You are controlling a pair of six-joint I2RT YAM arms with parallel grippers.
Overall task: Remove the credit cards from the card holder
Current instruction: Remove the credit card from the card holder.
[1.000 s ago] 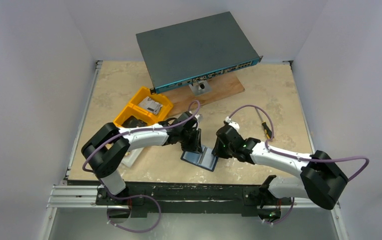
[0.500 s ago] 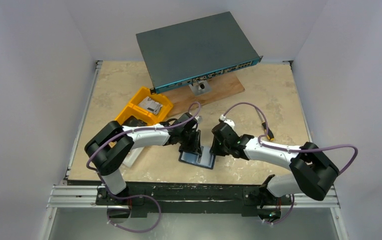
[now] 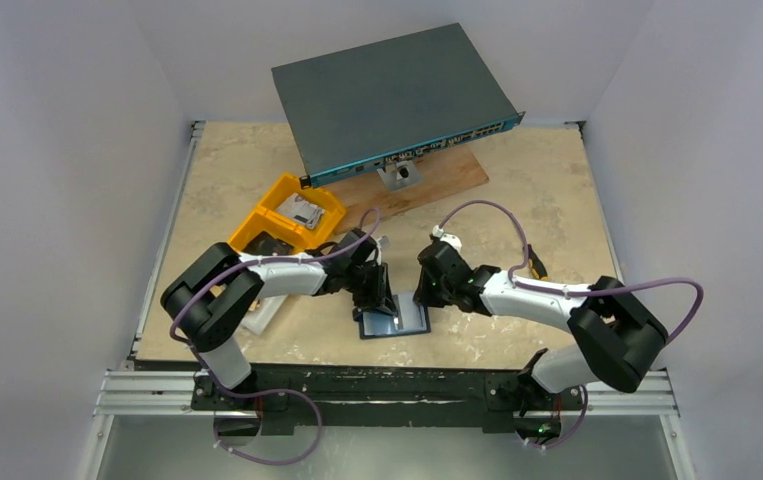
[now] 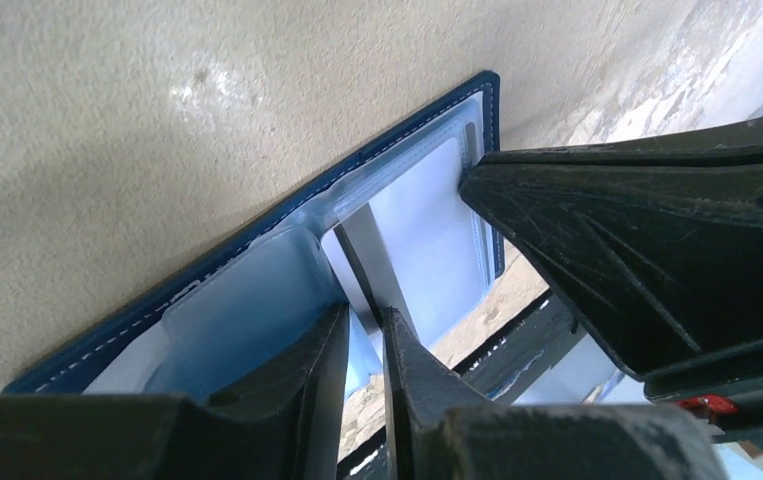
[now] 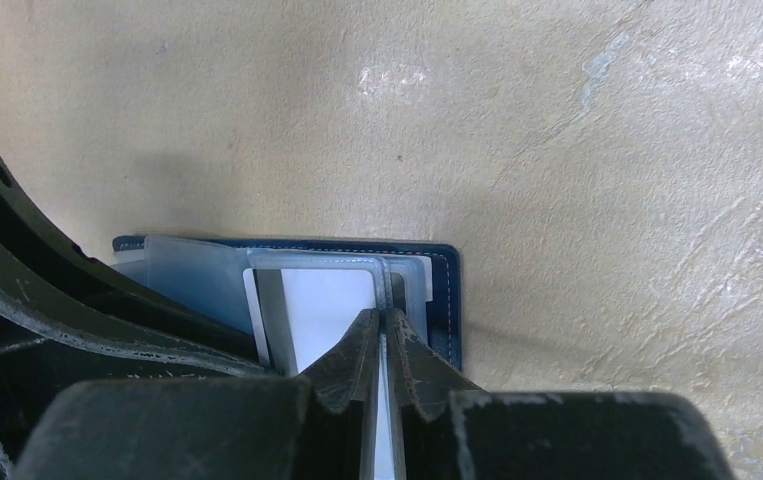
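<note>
The navy card holder (image 3: 397, 323) lies open on the table, its clear sleeves fanned up. It also shows in the left wrist view (image 4: 257, 240) and the right wrist view (image 5: 444, 290). A pale credit card (image 5: 322, 300) with a dark stripe sits in a sleeve, also in the left wrist view (image 4: 427, 230). My left gripper (image 3: 378, 296) (image 4: 364, 330) is nearly shut on a clear sleeve at the holder's left half. My right gripper (image 3: 422, 297) (image 5: 384, 325) is shut on a thin pale sheet at that sleeve's right edge. I cannot tell whether it grips the card or only the sleeve.
A yellow bin (image 3: 287, 222) with small items stands behind the left arm. A grey network switch (image 3: 392, 98) leans on a wooden board (image 3: 427, 185) at the back. A small yellow-tipped tool (image 3: 534, 262) lies behind the right arm. A white object (image 3: 263, 312) lies by the left arm.
Both grippers have closed in over the holder. The flap held upright by the left gripper is still raised, and the holder lies about where it was. The right gripper has moved left onto the sleeves.
</note>
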